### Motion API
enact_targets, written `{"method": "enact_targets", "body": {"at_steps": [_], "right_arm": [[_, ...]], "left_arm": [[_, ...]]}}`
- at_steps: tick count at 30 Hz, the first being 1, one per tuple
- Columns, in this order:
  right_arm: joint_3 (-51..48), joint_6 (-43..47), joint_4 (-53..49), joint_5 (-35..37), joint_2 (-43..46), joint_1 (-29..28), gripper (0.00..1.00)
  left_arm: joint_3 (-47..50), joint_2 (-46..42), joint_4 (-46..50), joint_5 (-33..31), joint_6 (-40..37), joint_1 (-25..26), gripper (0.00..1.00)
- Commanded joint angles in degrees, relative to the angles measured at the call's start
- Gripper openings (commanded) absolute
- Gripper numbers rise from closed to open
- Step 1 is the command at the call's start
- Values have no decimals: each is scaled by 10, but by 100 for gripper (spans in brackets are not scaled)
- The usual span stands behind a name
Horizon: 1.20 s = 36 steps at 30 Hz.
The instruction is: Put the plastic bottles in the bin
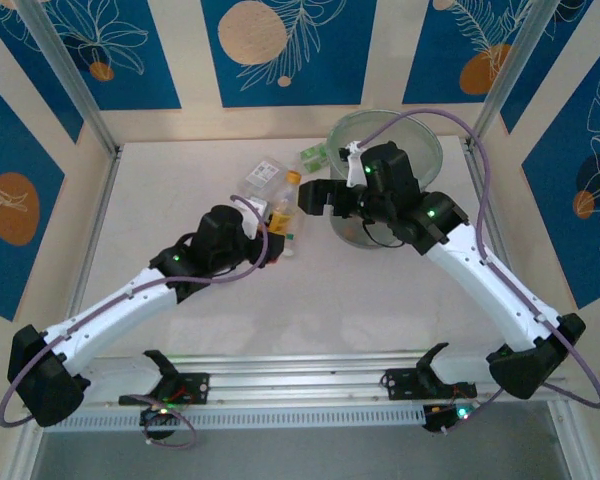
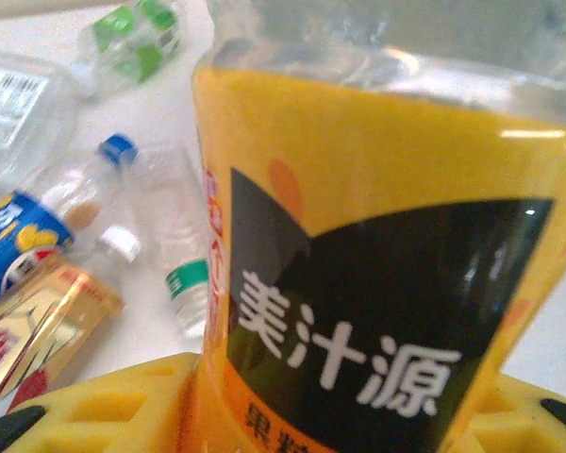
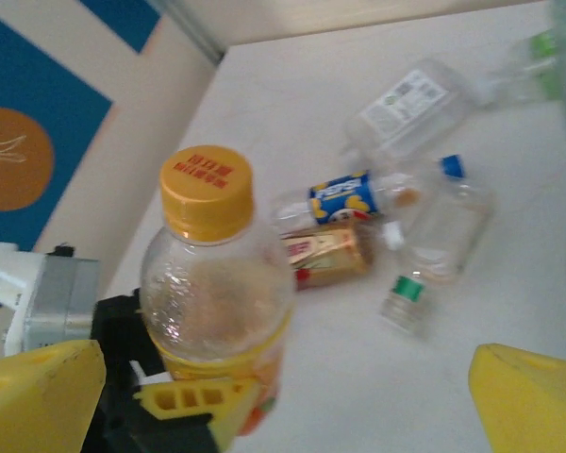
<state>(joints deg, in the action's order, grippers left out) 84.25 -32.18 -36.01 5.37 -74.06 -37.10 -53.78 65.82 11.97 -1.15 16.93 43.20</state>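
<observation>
Here, the white counter [image 1: 380,300] spreads beneath both arms. The bin [image 1: 432,140] stands close beside the right tool [image 1: 313,197], on its right. That tool's yellow jaws gape wide, released and empty. Just beyond the left tool [image 1: 277,228] a loose heap of plastic bottles [image 1: 265,180] lies on the counter: a crushed clear bottle [image 3: 406,104], a blue-labelled bottle [image 3: 344,198] and a small green-banded bottle [image 3: 406,297]. The left tool grasps an orange-labelled bottle [image 2: 377,236] low on its body, upright, directly in front of the right tool. Its yellow cap [image 3: 206,189] is on.
</observation>
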Motion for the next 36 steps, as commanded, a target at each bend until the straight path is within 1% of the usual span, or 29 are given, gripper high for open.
{"method": "enact_targets", "body": {"at_steps": [1,4,6,8,12,18,20,24,25,26,28,29,30,32,36], "right_arm": [[16,-11,46,-80,-22,3,99],[16,-12,63,-97,-32,3,100],[14,-11,79,-113,-36,2,97],[14,-11,89,-124,-44,1,96],[19,-10,85,-116,-57,-1,96],[26,-6,81,-119,-73,-1,89],[26,-6,85,-123,-77,-1,85],[28,-3,83,-117,-77,-1,67],[28,-2,81,-113,-76,0,63],[30,0,78,-105,-76,-1,59],[36,6,69,-92,-74,0,52],[41,11,65,-85,-74,1,50],[47,15,60,-78,-74,2,49],[62,26,51,-67,-75,3,49],[119,60,23,-41,-83,7,48]], "left_arm": [[6,-3,-78,49,-12,6,44],[3,-1,-85,59,-12,6,45],[0,2,-87,65,-12,7,45],[0,5,-92,72,-9,7,45],[2,4,-113,96,-4,6,45],[6,0,-136,119,-9,6,46],[4,2,-134,119,-10,6,46],[2,5,-134,113,-9,6,47],[2,5,-134,112,-9,7,49],[1,5,-134,110,-9,6,54],[2,4,-134,105,-11,6,67],[2,2,-134,102,-11,6,75],[5,-2,-134,96,-11,6,85],[11,-11,-136,86,-13,6,99],[26,-44,-133,57,-21,6,99]]}}
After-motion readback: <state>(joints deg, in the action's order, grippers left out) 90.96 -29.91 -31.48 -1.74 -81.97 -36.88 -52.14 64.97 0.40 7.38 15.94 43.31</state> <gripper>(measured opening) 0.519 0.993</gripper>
